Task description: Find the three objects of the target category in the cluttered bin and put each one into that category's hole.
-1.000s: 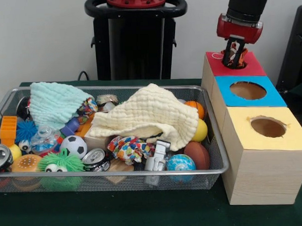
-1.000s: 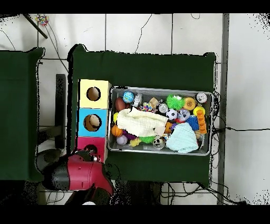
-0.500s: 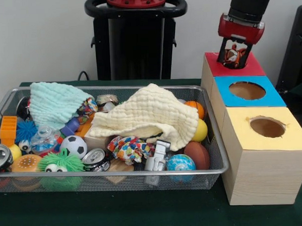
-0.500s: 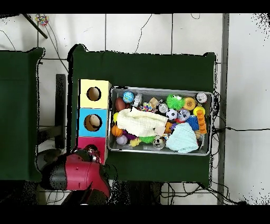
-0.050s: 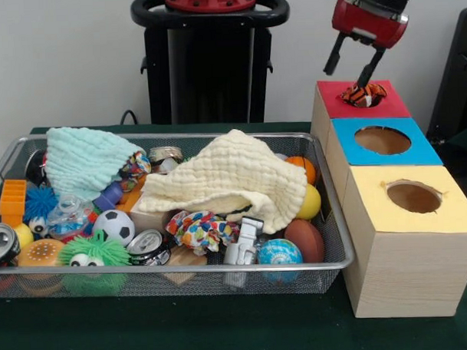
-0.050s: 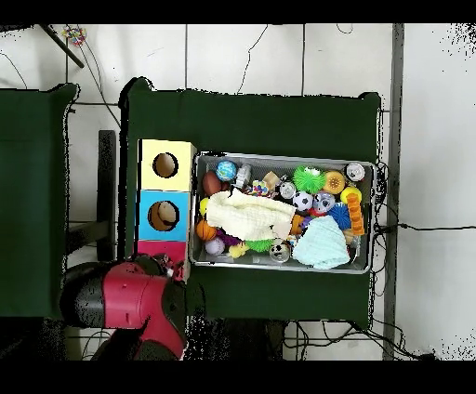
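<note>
So the end effector [image 5: 353,61] is up above the red box [image 5: 361,103] with its two fingers spread and nothing between them, and the tiger toy [image 5: 365,93] sits just below, lying in the mouth of the red hole with its orange and black stripes poking above the rim. It looks wedged at the opening rather than dropped through, so that's my main worry: if the arm heads off to the bin [image 5: 169,275] now, the toy may sit there half in and never count as delivered, or a finger could clip it and flick it onto the tabletop [image 5: 185,330]. A gentle push down would probably sort it. The right finger's tip is very close to the toy, maybe touching, I can't tell; the left one is off to the side, clear of it. From overhead the arm's red housing [image 6: 130,297] covers most of the red box, so no help there. Next along are the blue box [image 5: 382,143] and the yellow box [image 5: 411,199], both with open holes. The bin is packed: a cream cloth [image 5: 230,179] and a mint cloth [image 5: 83,159] drape over balls, cans and spiky toys, so anything buried under them will be a pain to spot.
</note>
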Controlling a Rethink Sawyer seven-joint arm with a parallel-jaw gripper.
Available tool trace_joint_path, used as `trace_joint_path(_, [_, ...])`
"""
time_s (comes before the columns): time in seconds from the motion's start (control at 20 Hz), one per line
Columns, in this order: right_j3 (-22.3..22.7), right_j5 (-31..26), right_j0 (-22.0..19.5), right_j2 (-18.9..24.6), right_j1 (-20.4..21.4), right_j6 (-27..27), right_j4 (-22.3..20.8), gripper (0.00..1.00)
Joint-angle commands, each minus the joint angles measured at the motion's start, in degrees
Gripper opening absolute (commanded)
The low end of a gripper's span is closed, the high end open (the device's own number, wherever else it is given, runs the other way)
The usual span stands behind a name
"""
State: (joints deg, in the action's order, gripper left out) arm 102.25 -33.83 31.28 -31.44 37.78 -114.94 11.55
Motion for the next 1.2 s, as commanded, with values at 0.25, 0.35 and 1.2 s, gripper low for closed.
trace_joint_path(0.25, [-10.7, -3.2, -5.2, -1.1, 0.4, -4.8, -5.1, 1.0])
trace_joint_path(0.35, [-10.6, -2.9, -6.7, 0.8, 0.1, -4.2, -4.9, 1.0])
trace_joint_path(1.2, [-2.7, 4.5, -12.9, 13.6, -0.9, -6.9, -1.5, 1.0])
